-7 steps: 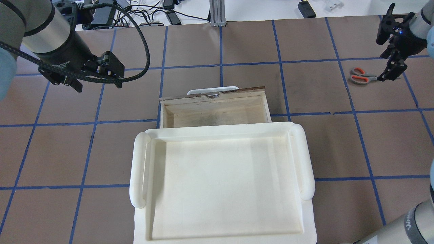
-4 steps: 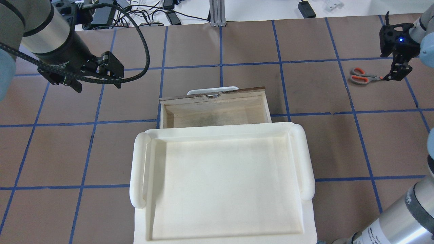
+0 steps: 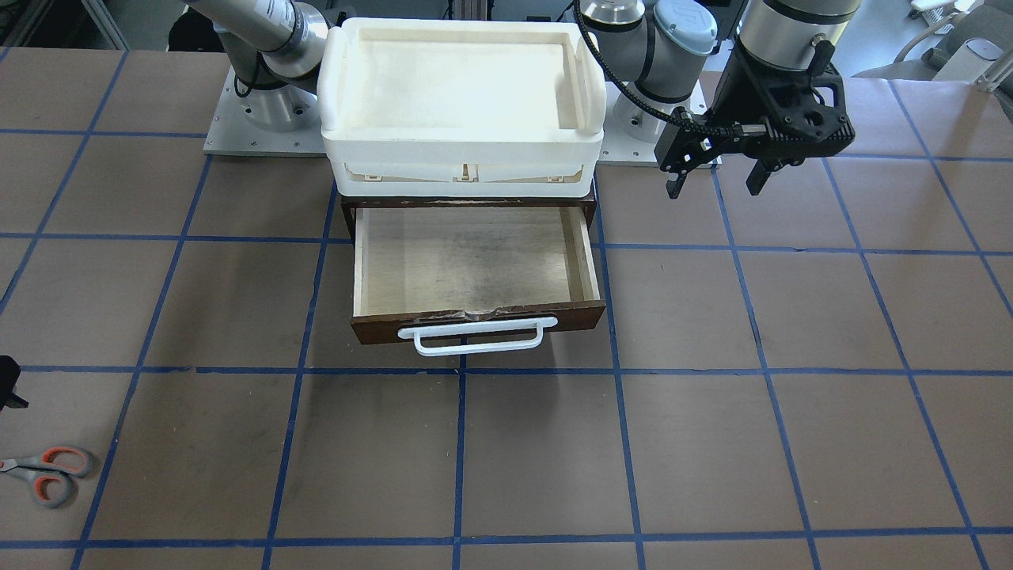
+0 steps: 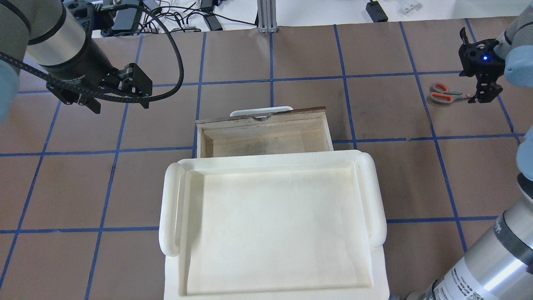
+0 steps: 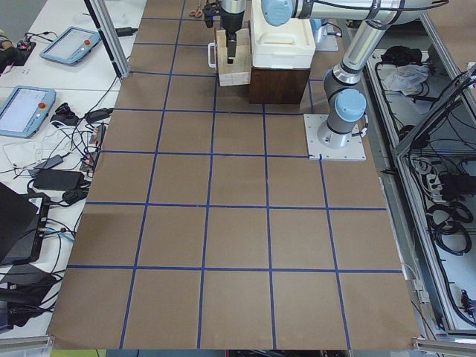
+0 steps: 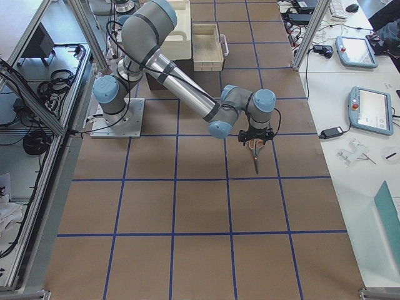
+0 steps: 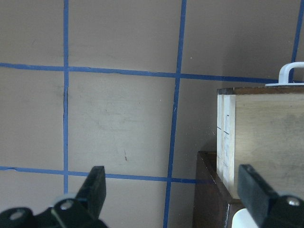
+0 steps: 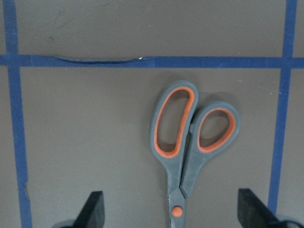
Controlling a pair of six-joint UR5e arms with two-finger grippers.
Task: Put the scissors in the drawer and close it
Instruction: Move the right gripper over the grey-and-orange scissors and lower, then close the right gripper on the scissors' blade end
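The scissors (image 4: 443, 93) lie flat on the brown table at the far right, grey handles with orange lining, and also show in the front view (image 3: 47, 475). My right gripper (image 4: 483, 96) hovers over their blade end, open. In the right wrist view its fingers straddle the pivot of the scissors (image 8: 190, 137) without touching. The drawer (image 4: 266, 141) is pulled open and empty, its white handle (image 3: 475, 339) facing away from the robot. My left gripper (image 4: 121, 106) is open and empty, to the left of the drawer (image 7: 266, 137).
A large white plastic tray (image 4: 170, 200) sits on top of the dark cabinet that holds the drawer. Blue tape lines grid the table. Cables and power bricks (image 4: 166, 16) lie beyond the far edge.
My right gripper has turned at the wrist and shifted slightly left, over the scissors' blade end. The left arm, drawer and scissors have not moved.
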